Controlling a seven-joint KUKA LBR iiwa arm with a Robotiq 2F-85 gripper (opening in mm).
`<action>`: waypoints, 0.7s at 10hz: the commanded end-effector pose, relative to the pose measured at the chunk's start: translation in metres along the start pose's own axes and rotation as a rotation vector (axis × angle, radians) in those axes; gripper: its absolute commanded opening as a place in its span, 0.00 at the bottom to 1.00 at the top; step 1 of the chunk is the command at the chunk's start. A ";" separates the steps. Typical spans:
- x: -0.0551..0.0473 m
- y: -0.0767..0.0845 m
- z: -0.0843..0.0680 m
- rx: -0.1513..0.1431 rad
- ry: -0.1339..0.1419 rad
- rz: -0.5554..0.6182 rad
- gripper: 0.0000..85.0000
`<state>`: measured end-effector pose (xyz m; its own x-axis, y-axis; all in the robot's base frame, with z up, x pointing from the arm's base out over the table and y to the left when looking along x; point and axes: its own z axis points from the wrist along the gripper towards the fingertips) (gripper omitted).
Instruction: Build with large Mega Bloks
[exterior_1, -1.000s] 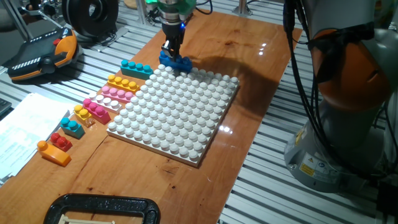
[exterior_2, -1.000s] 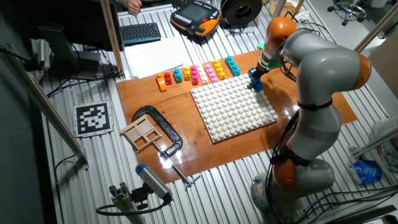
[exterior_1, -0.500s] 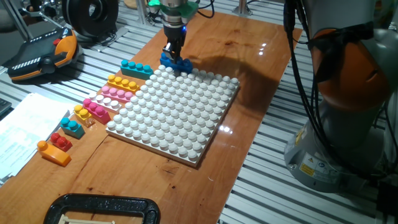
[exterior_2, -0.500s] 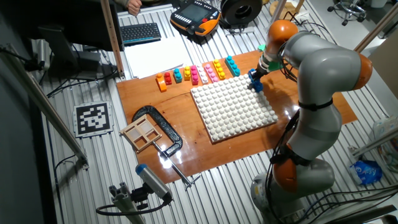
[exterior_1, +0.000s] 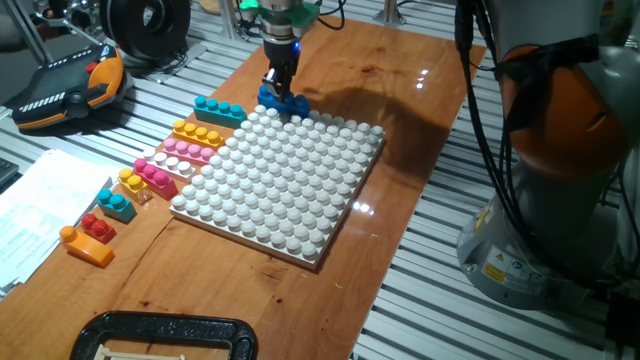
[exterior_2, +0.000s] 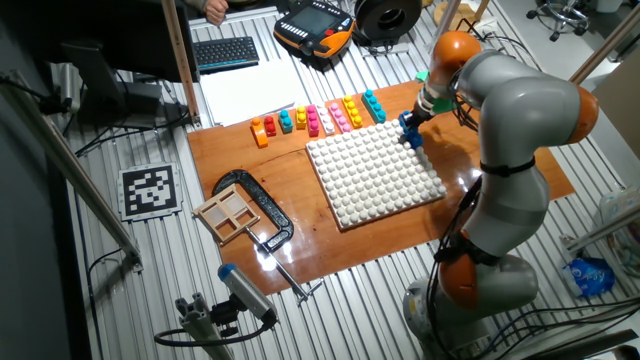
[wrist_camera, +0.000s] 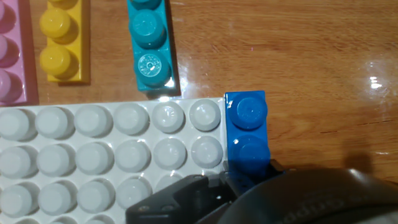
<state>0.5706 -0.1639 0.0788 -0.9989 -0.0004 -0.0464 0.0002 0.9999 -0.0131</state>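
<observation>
One blue Mega Blok (exterior_1: 283, 101) sits pinched in the gripper (exterior_1: 280, 88) at upper centre, against the white baseplate (exterior_1: 285, 175). Other fixed view: same blok (exterior_2: 410, 131) right of centre. Hand view: blue blok (wrist_camera: 249, 138) touches the baseplate's right edge; teal blok (wrist_camera: 149, 40) above.

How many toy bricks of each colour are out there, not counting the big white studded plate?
Blue brick: 1
Teal bricks: 2
Yellow bricks: 2
Pink bricks: 2
White brick: 1
Red brick: 1
Orange brick: 1
Total: 10
</observation>
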 end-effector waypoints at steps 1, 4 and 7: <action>-0.001 0.002 -0.004 0.017 -0.005 0.008 0.20; 0.000 0.005 -0.013 0.030 -0.007 0.025 0.60; -0.004 0.008 -0.025 0.042 0.008 0.028 0.60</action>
<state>0.5748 -0.1542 0.1061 -0.9990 0.0285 -0.0353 0.0303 0.9981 -0.0538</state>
